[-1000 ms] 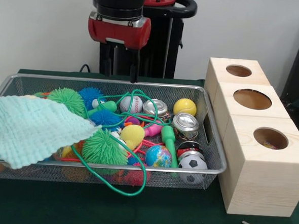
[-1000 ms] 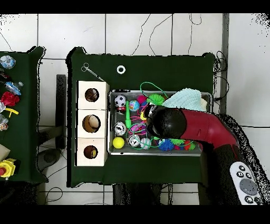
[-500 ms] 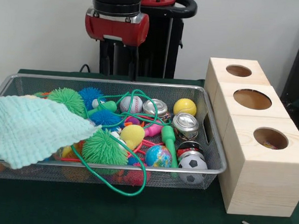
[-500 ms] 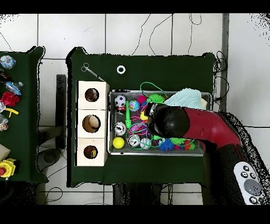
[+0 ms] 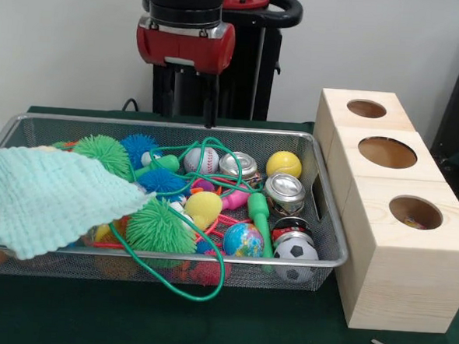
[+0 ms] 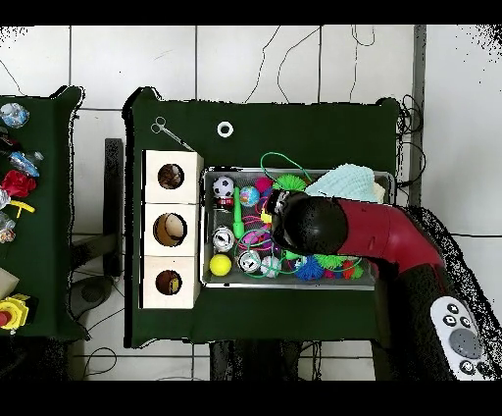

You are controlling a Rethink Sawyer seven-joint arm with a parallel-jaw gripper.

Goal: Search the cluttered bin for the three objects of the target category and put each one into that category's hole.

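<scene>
Landmark: wire bin on green table.
Gripper: above bin's far rim, finger state unclear.
Cloth: draped over bin's left end.
Yellow ball: far right in bin.
Cans: beside yellow ball.
Soccer ball: bin's near right corner.
Wooden box: just right of bin, three holes on top.

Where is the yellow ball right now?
In the front view, the yellow ball sits at the wire bin's back right, beside a silver can, nearest the wooden boxes.
</scene>
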